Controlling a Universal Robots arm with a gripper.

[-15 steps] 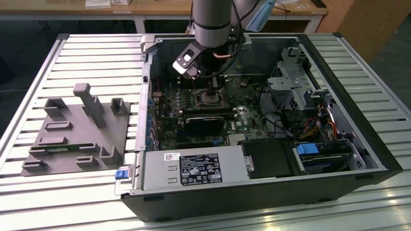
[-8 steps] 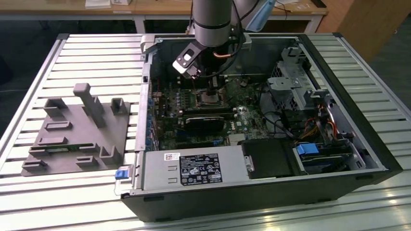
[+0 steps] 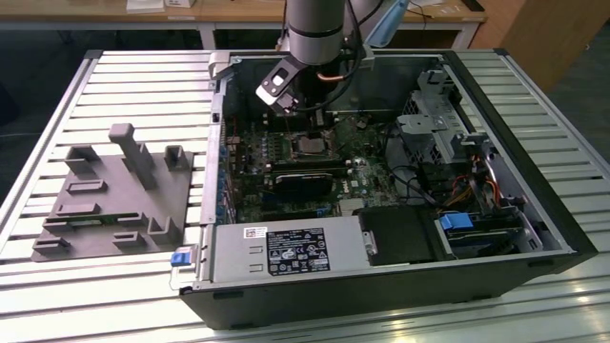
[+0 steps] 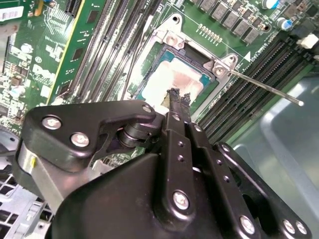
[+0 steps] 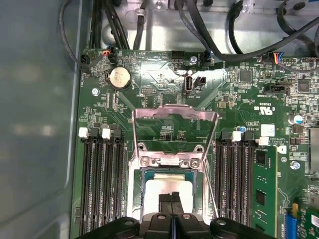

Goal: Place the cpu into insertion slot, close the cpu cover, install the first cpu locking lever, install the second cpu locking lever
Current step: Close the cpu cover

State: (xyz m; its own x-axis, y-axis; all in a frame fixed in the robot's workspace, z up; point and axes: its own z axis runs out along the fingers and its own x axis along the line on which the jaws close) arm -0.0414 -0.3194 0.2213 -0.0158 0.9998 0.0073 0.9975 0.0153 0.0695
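Cover frame, the cpu cover [image 5: 174, 110], is seen swung up off the insertion slot [image 4: 162, 59] in the first wrist view; a lever rod [image 4: 264, 87] is shown in the second wrist view. The gripper [image 4: 178, 94] is seen pinched closed and empty, at the face of the cpu [image 4: 174, 79] seated in the slot.

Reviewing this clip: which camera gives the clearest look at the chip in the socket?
The second wrist view: the chip shows most of its pale face, with the gripper just over one edge. In the first wrist view the gripper covers part of the chip. The exterior view shows the chip as a tiny square.
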